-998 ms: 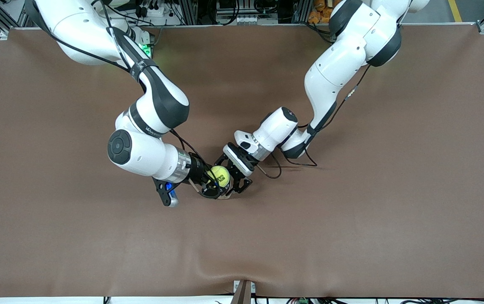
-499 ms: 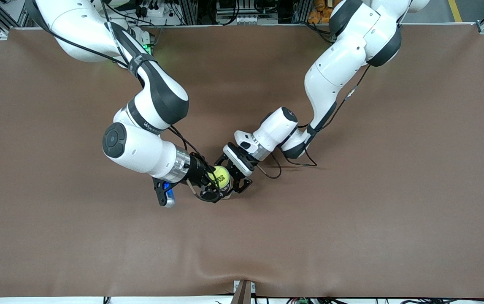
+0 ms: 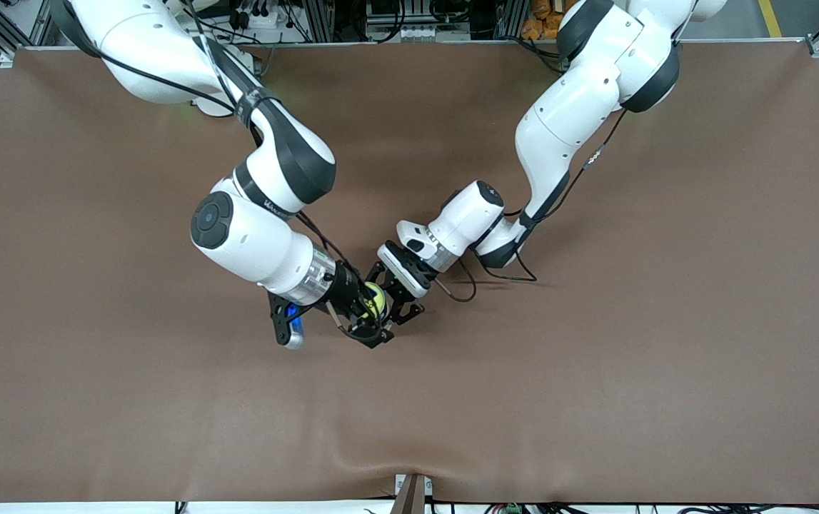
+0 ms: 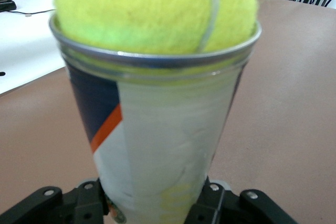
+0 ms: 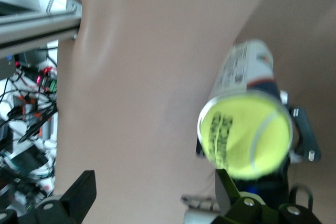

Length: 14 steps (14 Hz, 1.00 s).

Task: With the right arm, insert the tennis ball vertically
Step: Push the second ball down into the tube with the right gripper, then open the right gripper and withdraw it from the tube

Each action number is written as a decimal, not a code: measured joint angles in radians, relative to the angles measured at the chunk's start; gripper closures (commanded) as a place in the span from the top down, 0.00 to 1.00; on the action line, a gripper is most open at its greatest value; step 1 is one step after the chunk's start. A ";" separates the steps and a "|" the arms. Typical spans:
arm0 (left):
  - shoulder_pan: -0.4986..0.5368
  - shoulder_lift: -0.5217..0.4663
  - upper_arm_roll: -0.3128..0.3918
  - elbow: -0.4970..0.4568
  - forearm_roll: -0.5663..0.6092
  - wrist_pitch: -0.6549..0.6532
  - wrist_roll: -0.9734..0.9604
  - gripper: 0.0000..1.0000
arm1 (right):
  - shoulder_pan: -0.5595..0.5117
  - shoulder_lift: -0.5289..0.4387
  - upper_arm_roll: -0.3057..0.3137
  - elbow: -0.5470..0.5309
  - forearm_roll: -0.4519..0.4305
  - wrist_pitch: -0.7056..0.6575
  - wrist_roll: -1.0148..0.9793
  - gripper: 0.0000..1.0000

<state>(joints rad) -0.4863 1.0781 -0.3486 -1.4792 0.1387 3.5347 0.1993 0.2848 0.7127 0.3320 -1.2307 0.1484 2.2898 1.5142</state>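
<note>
Mid-frame, left hand (image 3: pixel 396 303) pinches the clear can (image 4: pixel 157 145), tennis ball (image 4: pixel 157 11) in its mouth; right hand (image 3: pixel 365 321) spread wide above

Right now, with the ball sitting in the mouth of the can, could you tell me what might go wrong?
1. The tennis ball is only partly inside the can; it may pop out.
2. The left claw grips the can near its base, so it could tip.
3. The open right claw could knock the rim.
</note>
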 measured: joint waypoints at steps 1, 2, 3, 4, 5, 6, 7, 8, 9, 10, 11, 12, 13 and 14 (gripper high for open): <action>0.000 0.000 0.000 0.000 0.000 0.000 0.000 0.61 | -0.002 0.005 -0.001 -0.004 -0.021 0.002 -0.004 1.00; -0.001 0.000 0.000 0.000 0.000 0.000 0.000 0.58 | -0.003 0.007 -0.003 -0.010 -0.032 0.002 -0.011 1.00; -0.001 0.000 0.000 0.000 0.000 0.000 0.000 0.55 | -0.002 0.008 -0.003 -0.018 -0.036 0.002 -0.013 1.00; -0.001 0.000 0.000 0.000 0.000 0.000 0.000 0.54 | -0.002 0.008 -0.003 -0.024 -0.038 0.002 -0.014 1.00; -0.002 0.000 -0.001 0.000 0.000 0.000 0.000 0.56 | -0.001 0.008 -0.003 -0.028 -0.038 0.002 -0.017 1.00; -0.002 0.000 -0.001 0.000 0.000 0.000 0.000 0.62 | -0.001 0.008 -0.002 -0.030 -0.039 0.002 -0.018 1.00; -0.002 0.000 -0.001 0.000 0.000 0.000 0.000 0.66 | -0.001 0.008 -0.003 -0.030 -0.039 0.002 -0.021 1.00; -0.002 0.000 -0.001 0.000 0.000 0.000 0.000 0.70 | -0.002 0.007 -0.003 -0.030 -0.040 0.005 -0.023 1.00; -0.002 0.000 -0.001 -0.001 0.000 0.000 0.000 0.71 | -0.005 0.006 -0.004 -0.027 -0.045 0.009 -0.025 1.00; -0.003 0.000 -0.001 -0.001 0.000 0.000 0.000 0.81 | -0.013 0.003 -0.005 -0.023 -0.059 0.010 -0.030 1.00; -0.003 0.000 -0.001 -0.001 0.000 -0.001 0.000 0.89 | -0.027 0.000 -0.006 -0.020 -0.082 0.007 -0.048 1.00; -0.004 0.000 -0.001 -0.003 0.000 -0.001 0.000 1.00 | -0.048 -0.004 -0.006 -0.017 -0.104 -0.008 -0.087 1.00; -0.004 0.000 -0.001 -0.005 0.000 -0.001 0.000 1.00 | -0.072 -0.009 -0.005 -0.010 -0.116 -0.044 -0.148 1.00; -0.003 0.000 0.000 -0.008 0.000 -0.001 0.000 1.00 | -0.097 -0.021 -0.005 -0.004 -0.119 -0.098 -0.225 1.00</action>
<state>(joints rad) -0.4898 1.0782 -0.3490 -1.4874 0.1390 3.5336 0.1997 0.1873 0.6922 0.3271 -1.2345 0.0293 2.1913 1.2893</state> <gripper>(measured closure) 0.119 0.000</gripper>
